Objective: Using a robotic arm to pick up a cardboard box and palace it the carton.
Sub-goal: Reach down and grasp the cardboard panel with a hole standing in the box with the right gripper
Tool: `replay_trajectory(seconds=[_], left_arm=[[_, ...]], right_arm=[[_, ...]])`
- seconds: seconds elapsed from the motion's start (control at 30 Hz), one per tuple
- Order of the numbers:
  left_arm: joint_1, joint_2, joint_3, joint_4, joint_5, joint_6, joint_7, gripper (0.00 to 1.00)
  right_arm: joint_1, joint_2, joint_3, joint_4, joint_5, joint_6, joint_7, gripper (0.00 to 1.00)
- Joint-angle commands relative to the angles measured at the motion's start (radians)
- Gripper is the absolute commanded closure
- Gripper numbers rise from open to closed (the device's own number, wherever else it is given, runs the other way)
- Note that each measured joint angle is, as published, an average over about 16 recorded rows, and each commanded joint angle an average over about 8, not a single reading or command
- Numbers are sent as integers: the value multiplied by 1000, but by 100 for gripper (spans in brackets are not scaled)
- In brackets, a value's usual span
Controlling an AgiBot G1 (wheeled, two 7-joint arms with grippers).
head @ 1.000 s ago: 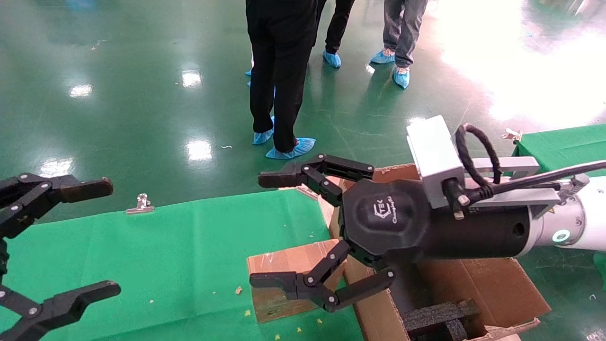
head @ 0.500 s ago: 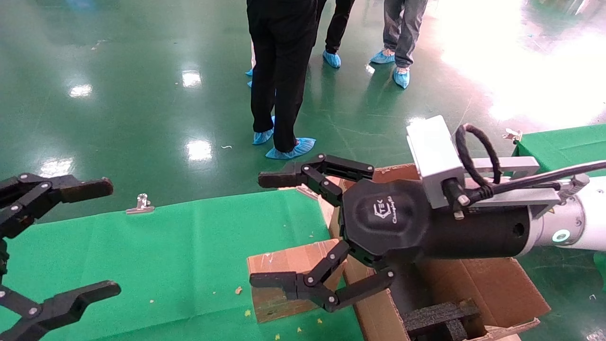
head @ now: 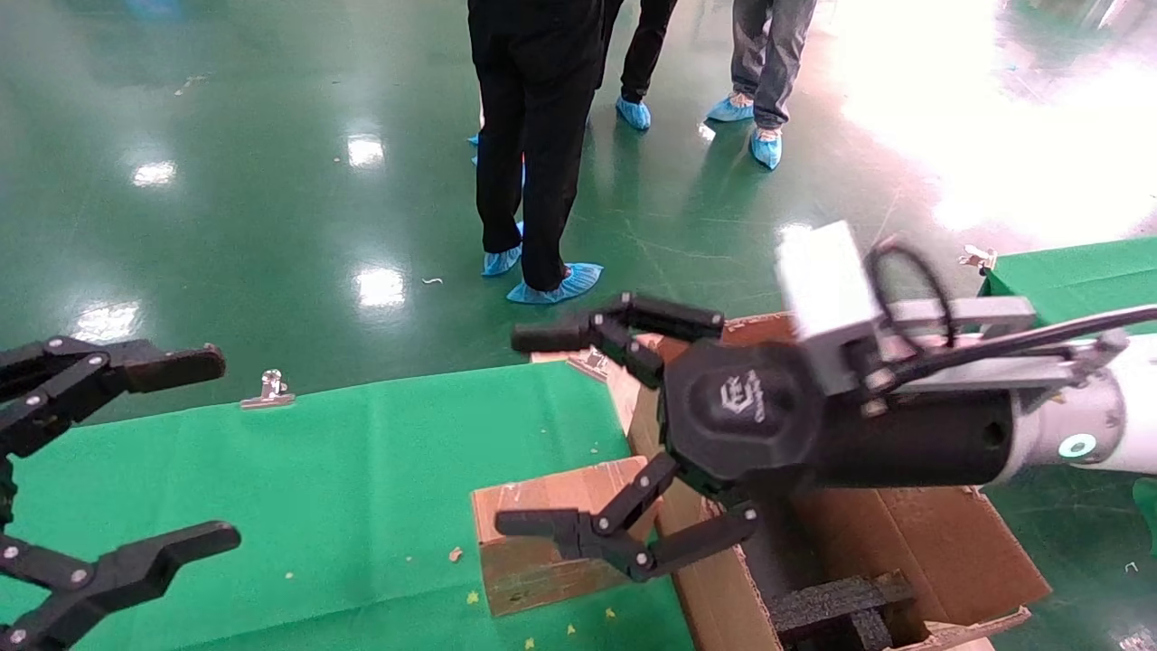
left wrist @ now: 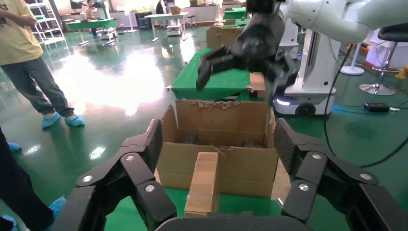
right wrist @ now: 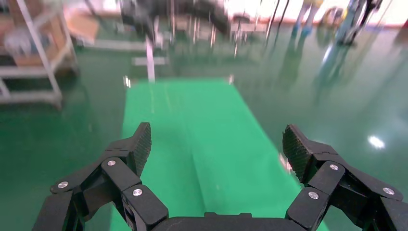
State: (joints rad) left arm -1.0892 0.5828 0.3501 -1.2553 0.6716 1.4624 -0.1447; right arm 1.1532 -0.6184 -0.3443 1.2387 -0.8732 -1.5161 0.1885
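The small taped cardboard box lies on the green-covered table, against the left wall of the large carton. Black foam blocks sit inside the carton. My right gripper, on the white robotic arm, is open and empty. It hovers above the box and the carton's left edge. My left gripper is open and empty at the table's left end. The left wrist view shows it pointed at the box and the carton. The right wrist view shows open jaws above green cloth; the box is hidden there.
Several people in blue shoe covers stand on the glossy green floor beyond the table. A metal binder clip holds the cloth at the far edge. A second green table stands at the right. A white robot base stands behind the carton.
My right gripper has shifted slightly right, toward the carton, and tilted a little, still open. My left gripper has begun to close slightly.
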Motion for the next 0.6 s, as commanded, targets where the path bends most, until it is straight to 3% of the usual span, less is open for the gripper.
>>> replay_trajectory(seconds=[0.03, 0.33, 0.6], left_arm=[[0, 0, 0, 0, 0, 0, 0, 100], [0, 0, 0, 0, 0, 0, 0, 100], [0, 0, 0, 0, 0, 0, 0, 100]], right_arm=[[20, 2, -16, -7, -39, -7, 2, 0], [219, -117, -187, -168, -309, -60, -17, 0], [397, -265, -380, -363, -486, -70, -104, 0]])
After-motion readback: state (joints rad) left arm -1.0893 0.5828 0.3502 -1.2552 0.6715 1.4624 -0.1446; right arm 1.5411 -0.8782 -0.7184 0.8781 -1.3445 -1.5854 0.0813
